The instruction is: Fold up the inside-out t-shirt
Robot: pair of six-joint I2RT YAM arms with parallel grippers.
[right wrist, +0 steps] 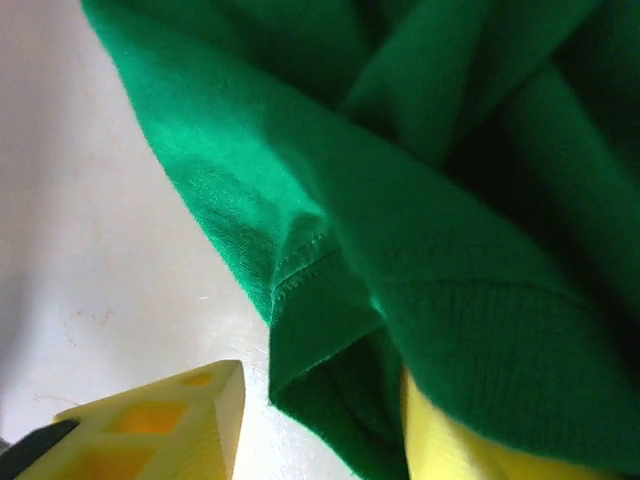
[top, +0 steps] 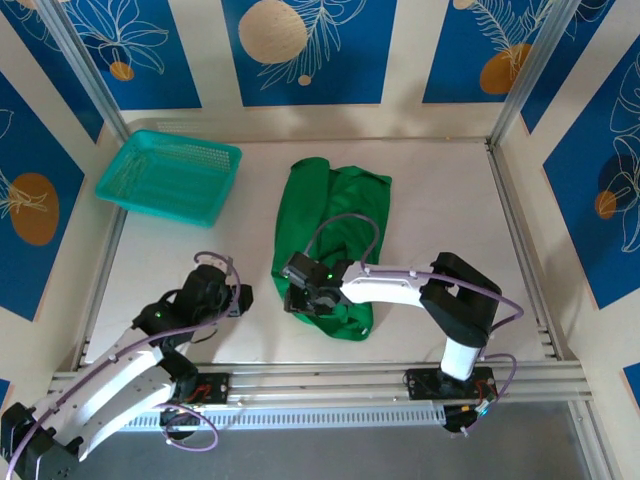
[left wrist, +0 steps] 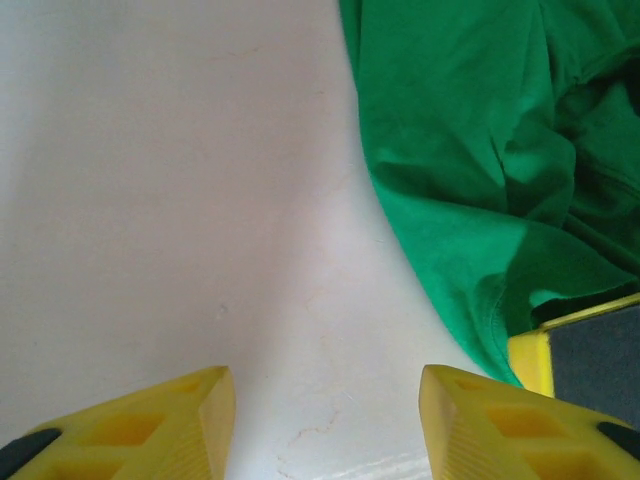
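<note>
Right fingers (right wrist: 150,420) straddle the t-shirt (top: 330,215), which lies near-to-far.

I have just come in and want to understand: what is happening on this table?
Two robot arms are working on a bright green t-shirt, lying crumpled mid-table. The right gripper is at its near hem, fingers apart, one finger under the cloth. The left gripper hangs open over the bare table beside it. It is not neatly folded yet.
</note>
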